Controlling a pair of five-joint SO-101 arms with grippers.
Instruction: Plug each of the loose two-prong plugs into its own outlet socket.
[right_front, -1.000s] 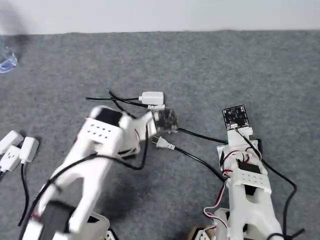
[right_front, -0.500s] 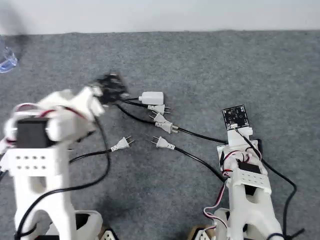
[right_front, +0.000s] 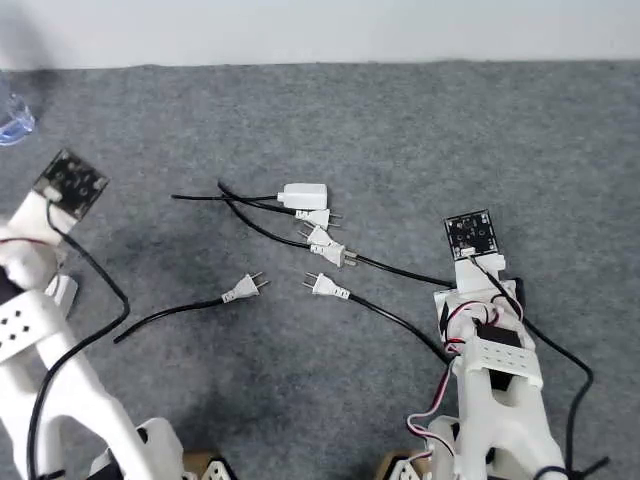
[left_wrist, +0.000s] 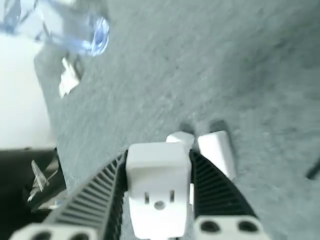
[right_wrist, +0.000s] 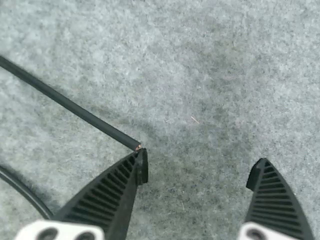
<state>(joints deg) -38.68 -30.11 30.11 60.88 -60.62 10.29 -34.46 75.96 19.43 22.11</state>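
My left gripper (left_wrist: 159, 156) is shut on a white outlet socket (left_wrist: 159, 192), its slotted face towards the camera, with a finger (left_wrist: 102, 192) against each side. Two more white sockets (left_wrist: 216, 151) lie on the carpet just beyond. In the high view the left arm (right_front: 40, 310) stands at the far left over a socket (right_front: 62, 290). Several white two-prong plugs on black cords lie mid-carpet: one (right_front: 243, 290) apart at the left, another (right_front: 325, 287) close by, and three (right_front: 330, 245) above them. My right gripper (right_wrist: 195, 172) hangs open over bare carpet beside a black cord end (right_wrist: 135, 145).
A white block (right_front: 303, 195) with black cords lies behind the plugs. A clear blue bottle (right_front: 12, 118) stands at the far left edge near the wall. The right arm (right_front: 490, 370) sits at the front right, black cords trailing past it. Grey carpet covers the table.
The left arm swung from the plugs in the middle to the far left, over the sockets. A plug it had covered now lies in the open. The right arm kept still.
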